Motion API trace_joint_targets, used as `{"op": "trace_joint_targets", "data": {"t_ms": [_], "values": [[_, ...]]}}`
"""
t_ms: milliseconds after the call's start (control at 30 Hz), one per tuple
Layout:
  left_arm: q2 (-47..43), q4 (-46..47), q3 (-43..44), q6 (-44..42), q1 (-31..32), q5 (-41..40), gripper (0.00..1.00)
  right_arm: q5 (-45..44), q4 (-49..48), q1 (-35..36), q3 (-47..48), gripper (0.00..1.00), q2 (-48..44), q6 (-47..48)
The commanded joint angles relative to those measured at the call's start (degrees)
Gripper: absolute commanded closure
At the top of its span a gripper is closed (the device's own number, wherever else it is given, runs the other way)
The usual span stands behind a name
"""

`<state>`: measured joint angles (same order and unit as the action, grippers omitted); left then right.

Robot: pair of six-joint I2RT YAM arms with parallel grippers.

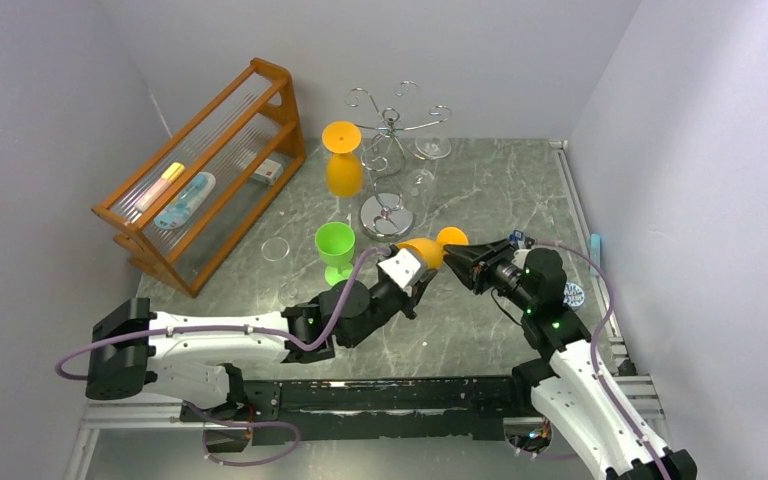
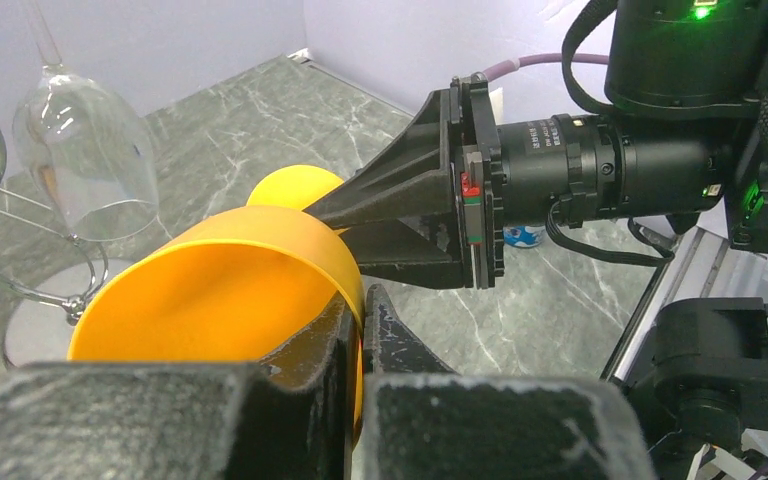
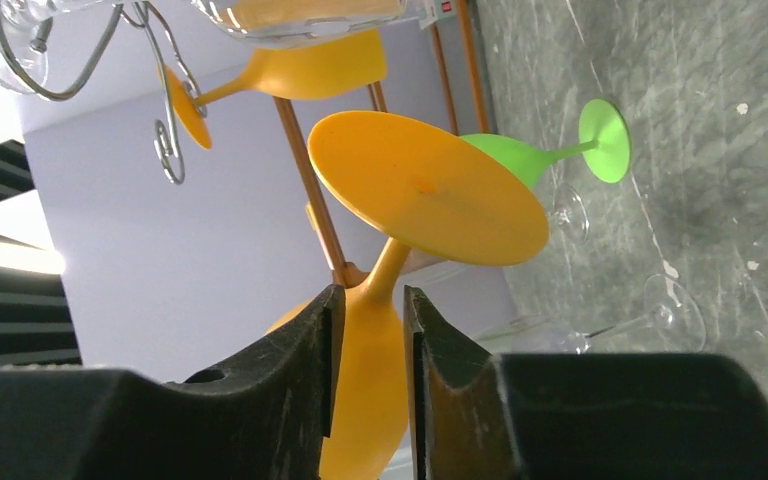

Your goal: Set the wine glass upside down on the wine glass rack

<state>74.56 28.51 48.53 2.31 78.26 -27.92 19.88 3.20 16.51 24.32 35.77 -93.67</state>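
Far left of the left pincer (image 2: 363, 320): orange wooden shelf (image 1: 287, 100), standing on the counter (image 1: 500, 190).
Nearer, left of that pincer and a bit beyond it: a clear glass (image 1: 275, 248) standing upright, then a green glass (image 1: 335, 243) upright.
Beyond the left pincer: wine glass rack (image 1: 382, 216), base on the counter. A second orange glass (image 1: 343, 172) hangs upside down from its left arm. Clear hung glasses (image 1: 432, 145) are on the right-side arms.
Left pincer: clamped on the wine glass (image 2: 230, 270), with the bowl wall at the rim pinched between its fingers.
Wine glass: off the counter, roughly level, spanning the two pincers. The bowl mouth is at the left one and the foot at the right one. It's not on the rack, just on the near side of its base.
Right pincer (image 3: 372, 300): nose to nose with the left. Jaws part-way apart, one each side of the stem where it meets the bowl. The foot disc is just past the fingertips. Can't tell if the pads actually bite.
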Motion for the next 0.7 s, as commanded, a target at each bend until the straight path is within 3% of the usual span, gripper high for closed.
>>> {"op": "trace_joint_targets", "data": {"t_ms": [0,667], "values": [[-1.6,6.8,-1.5,-0.6,0.7,-0.5,0.95,-1.8,-2.9,0.1,-1.4,0.69,-1.9,-3.4],[-0.4,11.7,-3.1,-4.6,0.9,2.9,0.95,2.2,-5.7,0.1,0.9,0.75,2.5,-5.5]]}}
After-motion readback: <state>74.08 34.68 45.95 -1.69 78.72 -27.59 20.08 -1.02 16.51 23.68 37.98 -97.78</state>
